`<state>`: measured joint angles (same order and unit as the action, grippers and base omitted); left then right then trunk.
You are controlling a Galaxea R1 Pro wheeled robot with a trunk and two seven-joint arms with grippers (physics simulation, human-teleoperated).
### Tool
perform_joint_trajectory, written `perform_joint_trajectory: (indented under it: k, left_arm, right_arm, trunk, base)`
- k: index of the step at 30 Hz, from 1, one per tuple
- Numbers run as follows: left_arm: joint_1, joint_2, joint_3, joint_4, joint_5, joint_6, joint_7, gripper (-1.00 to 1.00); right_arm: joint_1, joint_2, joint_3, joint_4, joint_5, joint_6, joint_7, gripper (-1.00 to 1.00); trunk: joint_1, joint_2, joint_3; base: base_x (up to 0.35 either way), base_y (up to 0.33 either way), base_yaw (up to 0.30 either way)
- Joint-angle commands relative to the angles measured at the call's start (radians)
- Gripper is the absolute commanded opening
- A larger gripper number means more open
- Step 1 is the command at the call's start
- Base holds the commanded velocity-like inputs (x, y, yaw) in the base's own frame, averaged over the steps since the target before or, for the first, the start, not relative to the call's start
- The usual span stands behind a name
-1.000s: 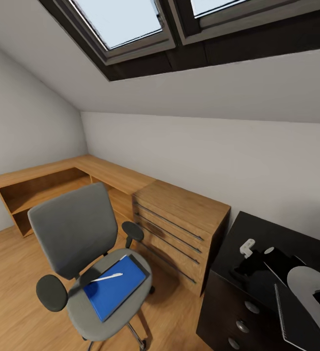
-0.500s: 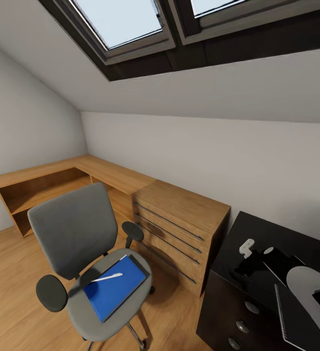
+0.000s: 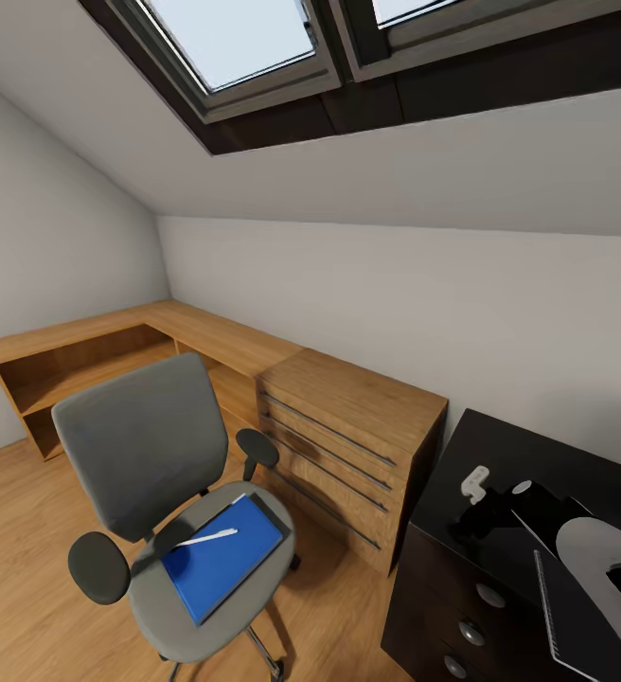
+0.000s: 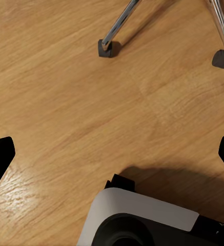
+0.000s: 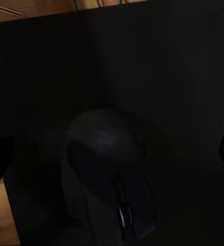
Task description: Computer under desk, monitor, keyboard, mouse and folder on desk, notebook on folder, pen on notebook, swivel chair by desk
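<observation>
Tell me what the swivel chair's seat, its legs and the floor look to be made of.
Swivel chair seat: grey, matte, seemingly fabric upholstery. Chair legs: shiny chrome-like metal with bright highlights, ending in dark, probably plastic, caps. Floor: warm brown wood with visible grain, likely laminate or planks.

Both claws gape wide and empty, left claw point(image 4: 112, 154) and right claw point(image 5: 112, 154), fingertips at frame edges.

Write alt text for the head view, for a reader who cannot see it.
A grey swivel chair stands on a wood floor, carrying a blue folder with a white pen on top. Low wooden shelving lines the wall behind; a black desk fills the lower right.
</observation>
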<state>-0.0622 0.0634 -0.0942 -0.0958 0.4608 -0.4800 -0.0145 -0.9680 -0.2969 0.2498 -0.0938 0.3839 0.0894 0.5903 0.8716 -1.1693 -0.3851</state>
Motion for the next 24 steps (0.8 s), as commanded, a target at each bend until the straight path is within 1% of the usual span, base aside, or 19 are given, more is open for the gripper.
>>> perform_joint_trajectory:
  k: [1,6,18,24]
  left_arm:
    - [-0.001,0.000,-0.008,0.001,0.010,-0.003,-0.001,1.00]
    - [-0.001,0.000,-0.009,0.001,0.010,-0.003,-0.001,1.00]
    - [0.000,0.000,-0.008,0.001,0.010,-0.003,0.000,1.00]
    - [0.000,0.001,-0.009,0.001,0.011,-0.003,0.000,1.00]
  right_arm:
    - [0.000,-0.001,0.008,-0.002,-0.008,0.007,0.005,1.00]
    - [0.000,-0.001,0.008,-0.002,-0.008,0.004,0.010,1.00]
    - [-0.001,-0.002,0.008,-0.001,-0.007,0.002,0.012,1.00]
    - [-0.001,-0.002,0.008,0.003,-0.008,0.000,0.013,1.00]
  trunk:
    - [0.000,-0.001,-0.001]
    - [0.000,-0.001,-0.001]
    - [0.046,-0.085,-0.039]
    - [0.046,-0.085,-0.039]
  base:
    - [0.000,0.000,0.000]
    - [0.000,0.000,0.000]
    - [0.000,0.000,0.000]
    - [0.000,0.000,0.000]
